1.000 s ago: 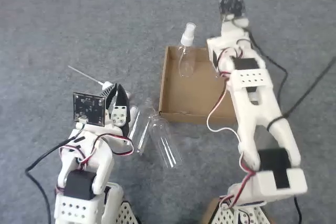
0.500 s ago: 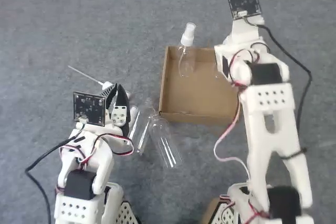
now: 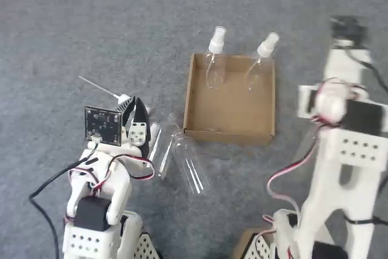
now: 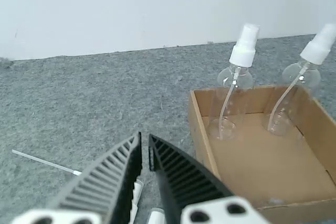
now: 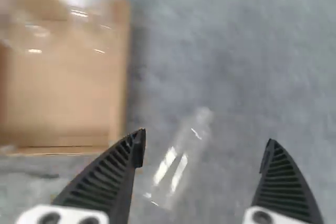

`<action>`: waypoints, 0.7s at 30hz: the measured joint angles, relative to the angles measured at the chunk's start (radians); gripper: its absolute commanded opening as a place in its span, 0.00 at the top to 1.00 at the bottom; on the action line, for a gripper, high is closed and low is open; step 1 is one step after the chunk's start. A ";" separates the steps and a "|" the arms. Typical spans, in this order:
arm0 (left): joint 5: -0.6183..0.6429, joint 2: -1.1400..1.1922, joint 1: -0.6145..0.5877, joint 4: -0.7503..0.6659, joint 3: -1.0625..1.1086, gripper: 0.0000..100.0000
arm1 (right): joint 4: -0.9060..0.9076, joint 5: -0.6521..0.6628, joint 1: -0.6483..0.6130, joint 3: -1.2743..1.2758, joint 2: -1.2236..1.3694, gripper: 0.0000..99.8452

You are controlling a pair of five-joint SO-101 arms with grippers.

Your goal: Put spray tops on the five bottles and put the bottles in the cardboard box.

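Capped bottles (image 3: 215, 68) lie at 12 o'clock inside the cardboard box (image 3: 230, 110); uncapped bottles (image 3: 193, 168) lie at its 7 o'clock. Left gripper (image 4: 145, 137) is pressed together; right gripper (image 5: 205, 139) spreads over a lone bottle (image 5: 176, 163).

Two capped bottles (image 3: 214, 65) stand against the far wall of the box (image 3: 230, 113); its near half is free. Two bare bottles (image 3: 191, 168) lie on the table (image 3: 91, 40) off its near left corner

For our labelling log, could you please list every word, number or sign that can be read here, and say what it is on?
None can be read.
The cardboard box and the spray-topped bottles in it look plain.
Any marks on the square circuit board are too small to read.
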 measured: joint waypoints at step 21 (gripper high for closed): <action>-0.080 0.744 -0.239 0.216 -0.628 0.98 | -0.427 -0.253 -0.018 0.365 0.371 0.71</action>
